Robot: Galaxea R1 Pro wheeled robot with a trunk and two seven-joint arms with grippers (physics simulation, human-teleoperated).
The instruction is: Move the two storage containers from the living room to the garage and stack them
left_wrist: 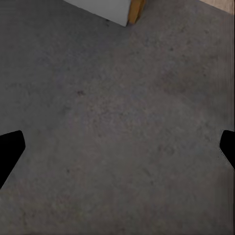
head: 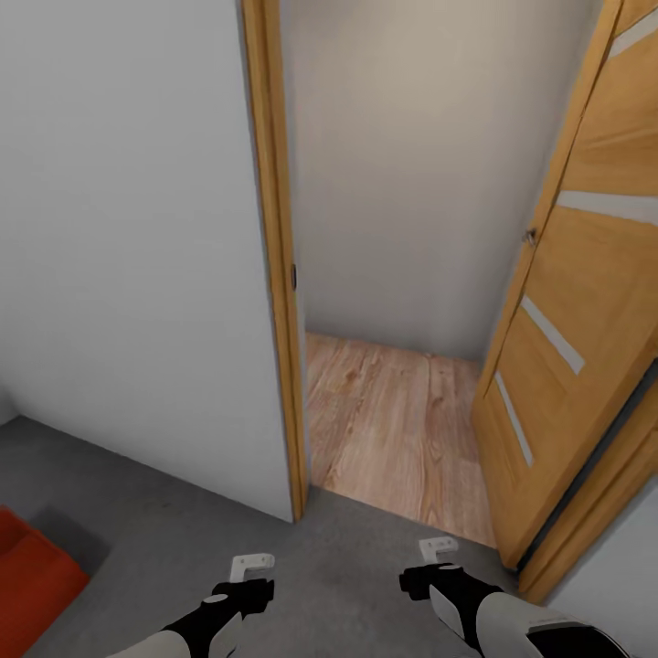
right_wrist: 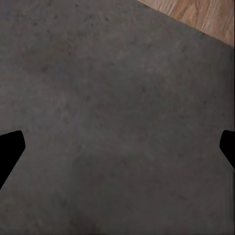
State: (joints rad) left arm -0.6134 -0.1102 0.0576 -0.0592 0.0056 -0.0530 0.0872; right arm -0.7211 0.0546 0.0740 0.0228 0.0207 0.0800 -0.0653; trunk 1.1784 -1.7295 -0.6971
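On the dark concrete floor point(head: 347, 567) of the garage, faced toward an open wooden door point(head: 585, 311) at one o'clock, with light wood planks point(head: 393, 420) beyond the threshold at twelve. Left gripper point(head: 252, 566) and right gripper point(head: 439, 548) both spread wide and empty, fingertips well apart over bare concrete in the wrist views. One red-orange storage container point(head: 32, 571) seen at eight o'clock on the floor, contents impossible to tell from the visible corner; judged midway, heading out for the second bin, calling next for a drive through the doorway without clipping the frame point(head: 279, 274).
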